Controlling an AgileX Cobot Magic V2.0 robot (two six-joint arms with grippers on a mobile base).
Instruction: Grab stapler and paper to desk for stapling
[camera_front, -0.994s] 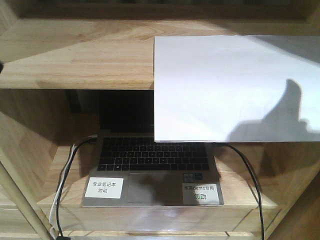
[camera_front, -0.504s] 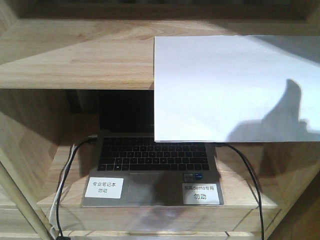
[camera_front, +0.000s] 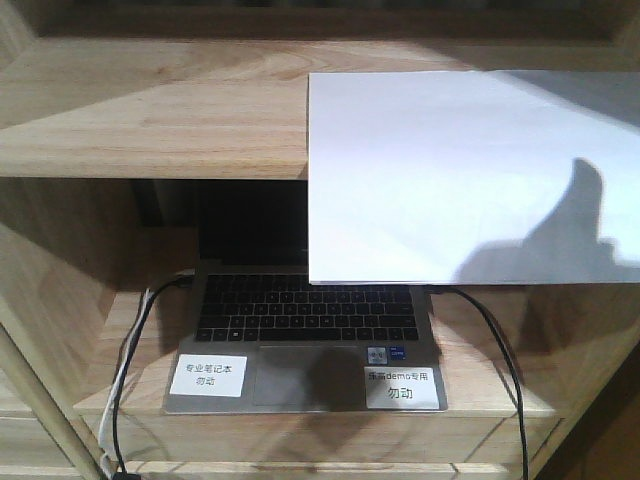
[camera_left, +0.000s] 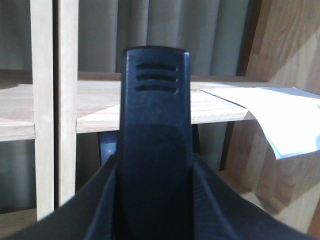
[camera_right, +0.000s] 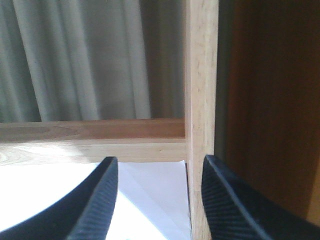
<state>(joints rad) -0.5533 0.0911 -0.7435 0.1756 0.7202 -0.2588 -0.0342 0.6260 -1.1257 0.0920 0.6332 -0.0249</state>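
Squarely between left gripper's jaws, stapler (paper below right gripper's).

Left end effector closed; paper overhangs wooden shelf at right

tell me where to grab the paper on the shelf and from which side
Grip the paper at its front strip, which overhangs the shelf edge unsupported. Come from the front, with one finger of the open right hand above and one below.

Open laptop, printed labels, cables
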